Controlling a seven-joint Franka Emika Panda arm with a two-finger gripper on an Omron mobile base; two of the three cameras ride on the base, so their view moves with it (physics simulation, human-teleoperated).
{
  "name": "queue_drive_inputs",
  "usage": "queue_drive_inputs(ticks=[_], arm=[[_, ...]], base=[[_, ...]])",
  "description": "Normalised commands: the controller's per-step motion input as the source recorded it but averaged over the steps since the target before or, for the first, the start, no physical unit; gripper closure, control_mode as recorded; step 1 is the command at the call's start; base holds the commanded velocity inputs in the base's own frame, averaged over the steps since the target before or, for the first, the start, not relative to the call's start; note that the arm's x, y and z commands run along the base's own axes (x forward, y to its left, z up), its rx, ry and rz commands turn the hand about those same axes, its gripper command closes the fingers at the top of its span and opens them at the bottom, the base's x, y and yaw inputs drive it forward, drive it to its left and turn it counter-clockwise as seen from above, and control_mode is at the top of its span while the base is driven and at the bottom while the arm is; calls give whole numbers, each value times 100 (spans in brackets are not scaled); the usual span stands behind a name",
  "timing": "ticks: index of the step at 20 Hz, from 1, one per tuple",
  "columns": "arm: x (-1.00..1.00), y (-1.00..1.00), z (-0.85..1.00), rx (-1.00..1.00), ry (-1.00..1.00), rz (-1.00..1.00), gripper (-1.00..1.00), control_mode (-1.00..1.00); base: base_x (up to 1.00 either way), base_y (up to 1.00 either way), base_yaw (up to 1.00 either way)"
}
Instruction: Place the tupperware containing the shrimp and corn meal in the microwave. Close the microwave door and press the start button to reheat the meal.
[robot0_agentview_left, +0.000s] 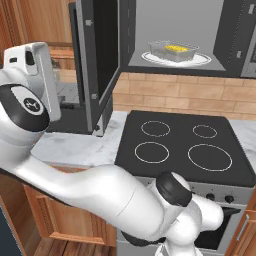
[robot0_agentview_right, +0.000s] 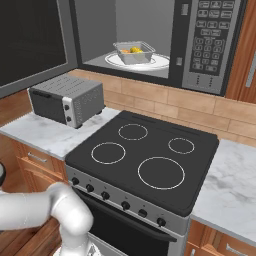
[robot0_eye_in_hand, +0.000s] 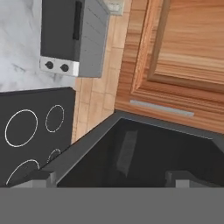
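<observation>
Inside, the tupperware (robot0_agentview_left: 172, 51) with the shrimp and corn meal (robot0_agentview_right: 131, 50) sat on the white turntable plate (robot0_agentview_right: 160, 63), near the middle of the floor of the microwave (robot0_agentview_right: 210, 45). The microwave door (robot0_agentview_left: 95, 65) hung swung wide to the left over the counter (robot0_agentview_left: 75, 145), and the claw (robot0_eye_in_hand: 112, 177) was out at that door's black glass, well apart from the tub. Whether it was released or clenched could not be told, though nothing lay between its tips.
</observation>
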Motion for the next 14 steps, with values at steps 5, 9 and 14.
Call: queue_drive_inputs(ticks=[5, 9, 14], arm=[[73, -11, -20, 0, 0, -3, -100, -100], [24, -84, -14, 0, 0, -14, -100, -100], [3, -100, -15, 0, 0, -18, -100, -100]], base=[[0, 0, 0], [0, 0, 0], [0, 0, 0]])
